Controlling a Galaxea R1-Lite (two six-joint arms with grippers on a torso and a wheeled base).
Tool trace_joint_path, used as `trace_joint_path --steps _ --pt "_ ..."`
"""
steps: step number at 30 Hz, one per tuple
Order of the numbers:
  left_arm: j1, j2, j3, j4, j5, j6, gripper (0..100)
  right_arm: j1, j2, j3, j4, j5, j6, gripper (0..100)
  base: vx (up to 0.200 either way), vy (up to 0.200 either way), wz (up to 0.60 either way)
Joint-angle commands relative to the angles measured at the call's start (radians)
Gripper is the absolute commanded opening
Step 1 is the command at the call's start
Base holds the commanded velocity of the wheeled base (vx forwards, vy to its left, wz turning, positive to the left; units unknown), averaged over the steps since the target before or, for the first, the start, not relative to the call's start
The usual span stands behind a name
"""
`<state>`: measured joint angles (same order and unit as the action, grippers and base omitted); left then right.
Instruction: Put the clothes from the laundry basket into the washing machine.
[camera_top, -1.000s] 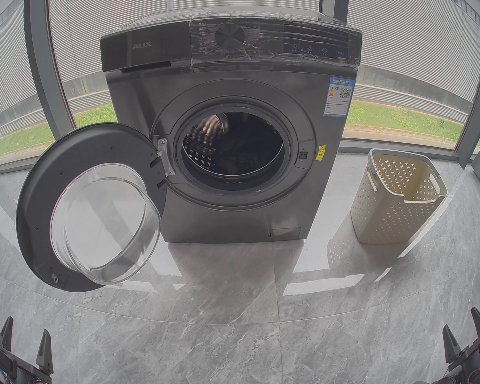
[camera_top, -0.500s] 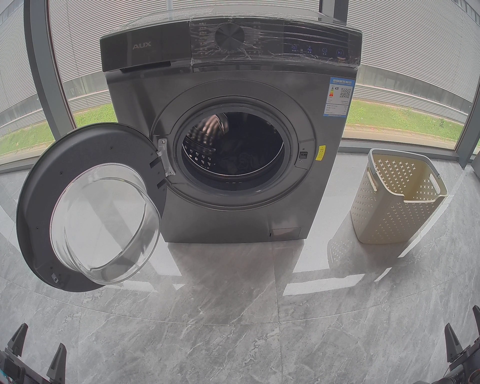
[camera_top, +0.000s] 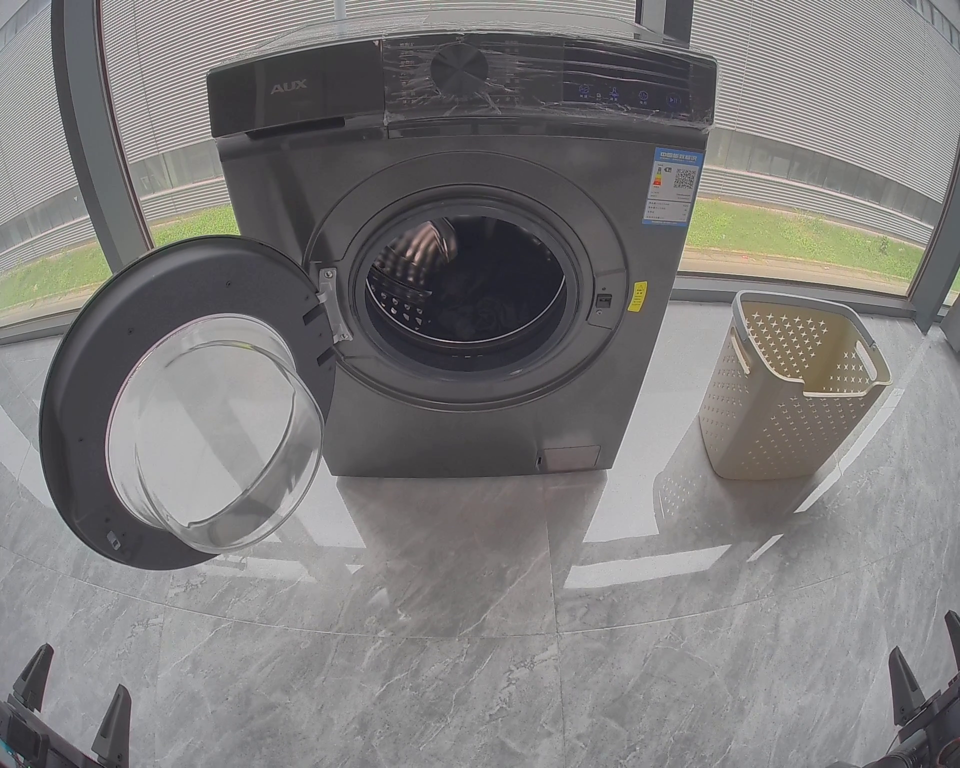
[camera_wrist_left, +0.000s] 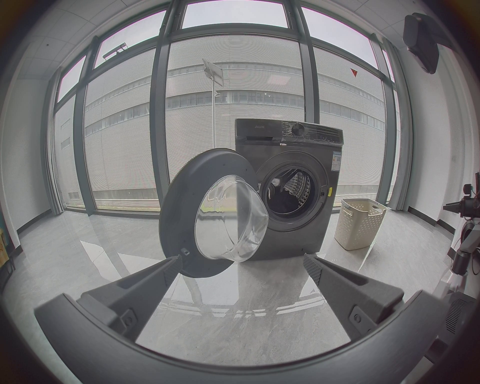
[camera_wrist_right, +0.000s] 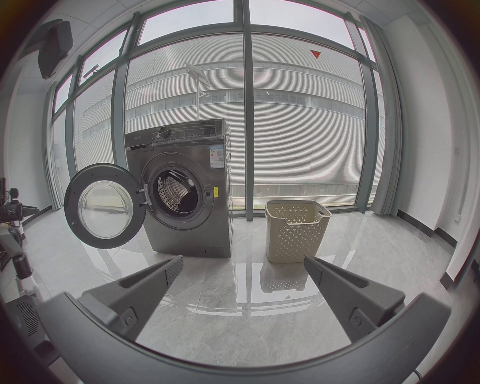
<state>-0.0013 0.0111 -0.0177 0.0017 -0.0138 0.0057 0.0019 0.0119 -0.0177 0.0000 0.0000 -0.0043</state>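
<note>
The pale grey marble floor (camera_top: 480, 650) runs right across the room, polished enough to throw back bright bars of light from the glass. Tall windows (camera_top: 830, 120) fill the far side from floor to ceiling, split by dark upright frames (camera_top: 85, 140). Beyond the glass lies a strip of green grass (camera_top: 800, 235), and past that a long building (camera_wrist_right: 305, 130) faced in fine horizontal slats. A lamp post (camera_wrist_left: 213, 110) stands outside in front of it. The side wall (camera_wrist_right: 425, 150) is plain white with a dark skirting (camera_wrist_right: 422, 226) along its foot, and a black box (camera_wrist_left: 422, 35) is fixed high up near the ceiling
</note>
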Motion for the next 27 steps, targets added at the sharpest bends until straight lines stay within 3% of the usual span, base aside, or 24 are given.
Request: trace_joint_path --steps 1,4,27 --pt "0.001 -0.008 0.016 0.0 0.0 0.0 100 0.0 -0.003 0.018 0.0 0.0 0.0 100 0.0 0.0 0.0" --pt "0.001 -0.008 0.016 0.0 0.0 -0.001 100 0.0 -0.003 0.016 0.0 0.0 0.0 100 0.0 0.0 0.0" --pt "0.0 -0.008 0.016 0.0 0.0 -0.004 100 0.0 -0.003 0.018 0.0 0.003 -0.002 100 0.0 0.2 0.0"
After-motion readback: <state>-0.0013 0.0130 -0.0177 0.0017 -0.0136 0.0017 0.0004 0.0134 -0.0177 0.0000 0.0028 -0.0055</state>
